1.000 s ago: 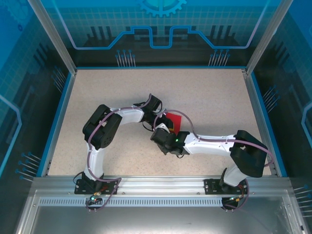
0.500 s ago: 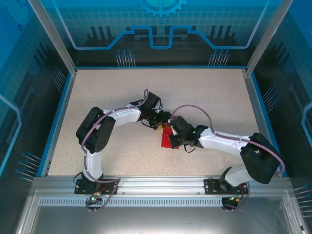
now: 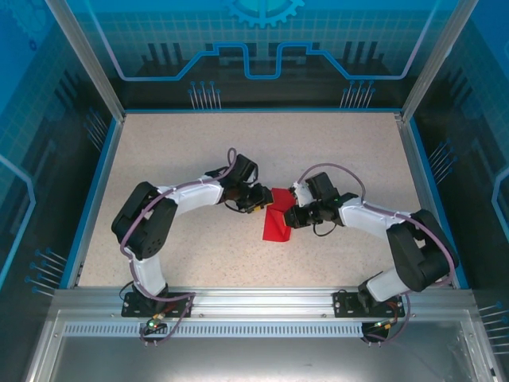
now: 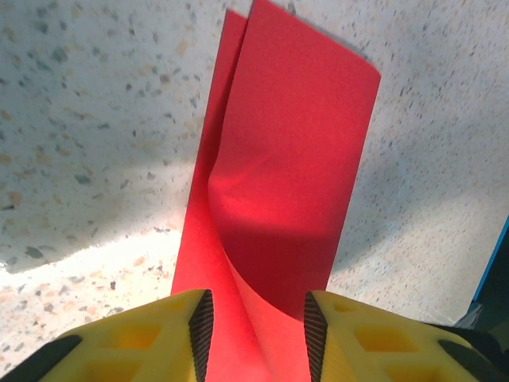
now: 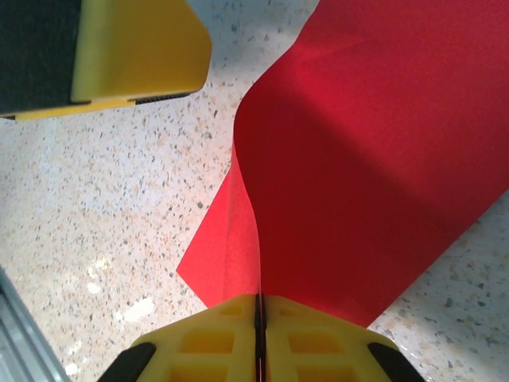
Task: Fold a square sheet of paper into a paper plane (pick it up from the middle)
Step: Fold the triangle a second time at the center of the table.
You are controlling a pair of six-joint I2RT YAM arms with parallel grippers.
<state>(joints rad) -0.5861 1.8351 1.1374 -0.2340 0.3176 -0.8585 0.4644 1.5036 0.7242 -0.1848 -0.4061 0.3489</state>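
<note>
Two layers show in the red sheet of paper (image 3: 277, 226), doubled over and lying mid-bench (image 3: 175, 159) between both end effectors. Plain red, unmarked.

Left wrist view: the upper layer of the sheet (image 4: 294, 151) curls up off the lower one, and the far corners lie flat on the speckled surface. The near end is cut off behind the yellow fingers (image 4: 171, 334). The left end effector (image 4: 256, 318) is partly released, jaws standing apart with the curled paper running through the gap. Cannot tell whether the pads press it.

Right wrist view: the right end effector (image 5: 260, 309) is clenched on the sheet (image 5: 374, 159) at its near edge, pads together with a thin red line between. The paper rises from the pinch and bows away rightward. One yellow finger (image 5: 135, 48) of the left end effector sits top left, apart from the paper.

Top view: the left end effector (image 3: 261, 199) is at the sheet's upper left, the right end effector (image 3: 294, 213) at its upper right. Both cover parts of the sides, so the outline there is hard to make out. A blue back panel (image 3: 262, 48) carries a gear outline, cut off by the frame.
</note>
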